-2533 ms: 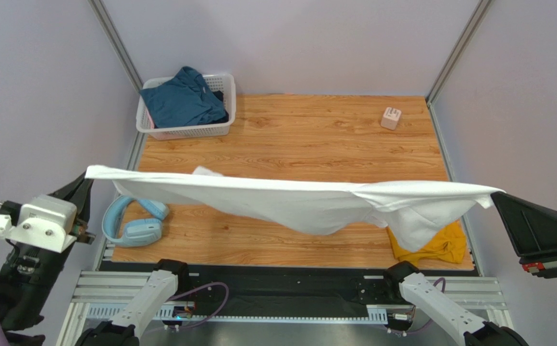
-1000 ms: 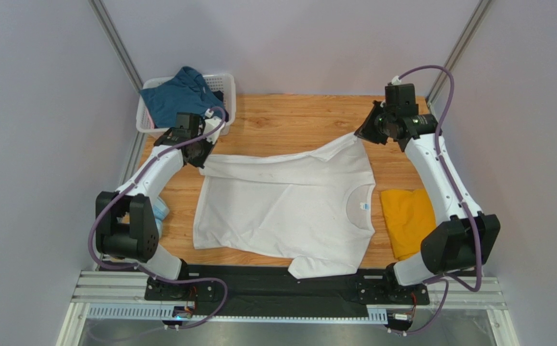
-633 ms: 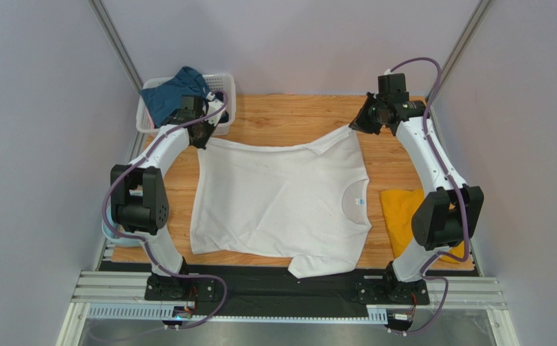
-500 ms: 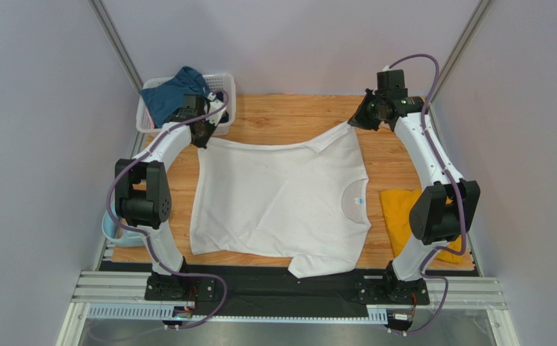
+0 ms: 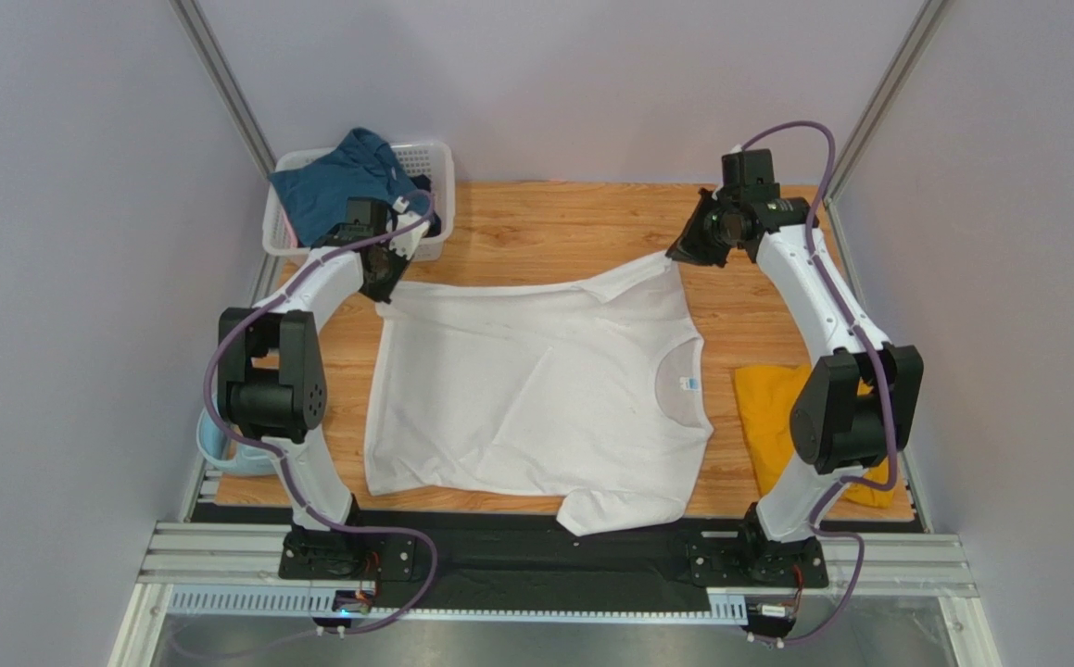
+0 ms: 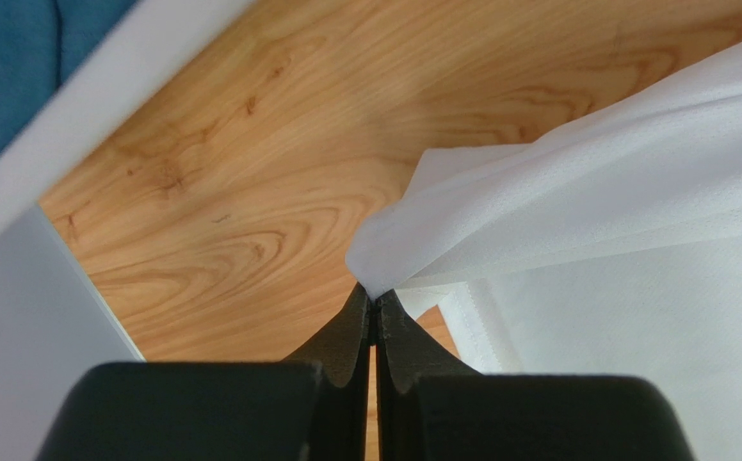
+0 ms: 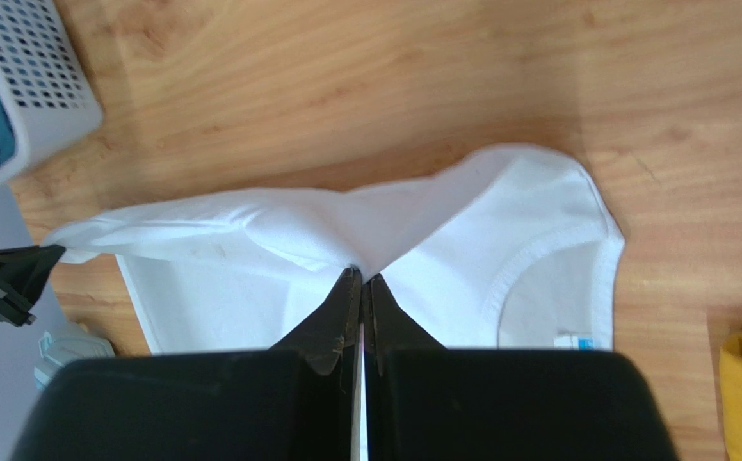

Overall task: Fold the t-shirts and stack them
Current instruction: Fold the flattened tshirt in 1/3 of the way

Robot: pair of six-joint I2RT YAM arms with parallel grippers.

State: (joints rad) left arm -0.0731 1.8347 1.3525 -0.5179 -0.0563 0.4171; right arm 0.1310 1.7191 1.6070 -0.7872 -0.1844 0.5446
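White t-shirt (image 5: pixel 542 396) spread on table (image 5: pixel 570 223), far corners clamped in left gripper (image 5: pixel 381 289) and right gripper (image 5: pixel 676 256); teal t-shirt (image 5: pixel 340 188) heaped in basket (image 5: pixel 443 174).

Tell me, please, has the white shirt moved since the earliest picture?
Yes. The white shirt has dropped from midair onto the table, now lying left of the yellow shirt.

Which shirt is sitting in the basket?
The dark teal-blue cloth t-shirt; the white one lies spread on the wooden table, the mustard-yellow one beside it.
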